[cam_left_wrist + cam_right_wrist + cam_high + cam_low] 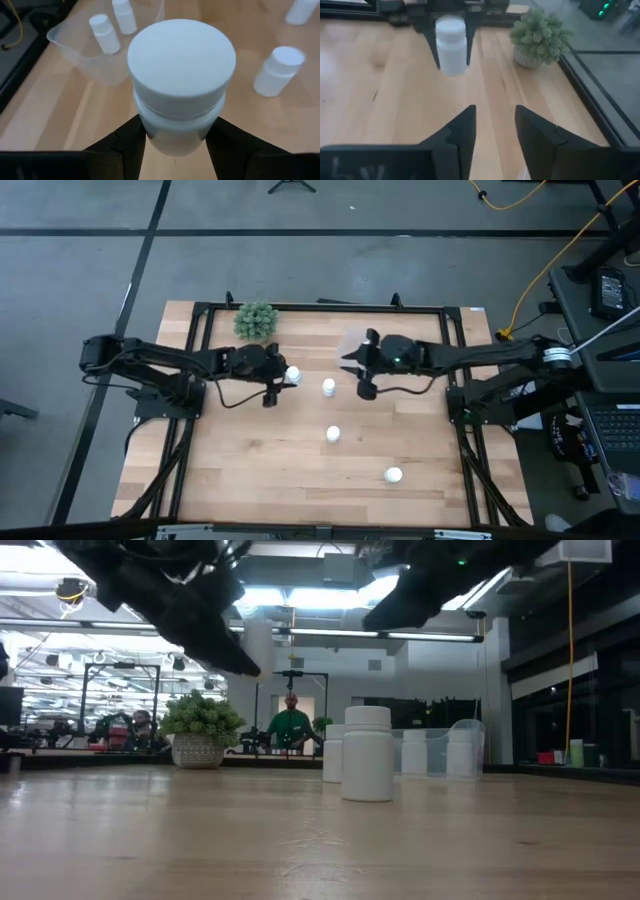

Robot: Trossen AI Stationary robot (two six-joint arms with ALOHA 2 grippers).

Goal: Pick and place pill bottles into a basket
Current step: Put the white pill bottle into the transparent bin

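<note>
I have the left gripper (175,145) clamped on a pill bottle (181,85), fingers pressing both sides of its body below the cap, held off the bench (260,470) just left of centre. In the right wrist view that same bottle hangs between the left arm's fingers, near the plant (540,37). My right gripper (495,135) sits empty with its fingers parted, nothing between them, above the far middle of the bench by the basket (90,60). The basket holds two bottles (105,34). Three more bottles (329,387) stand loose on the bench, trailing toward the near right.
</note>
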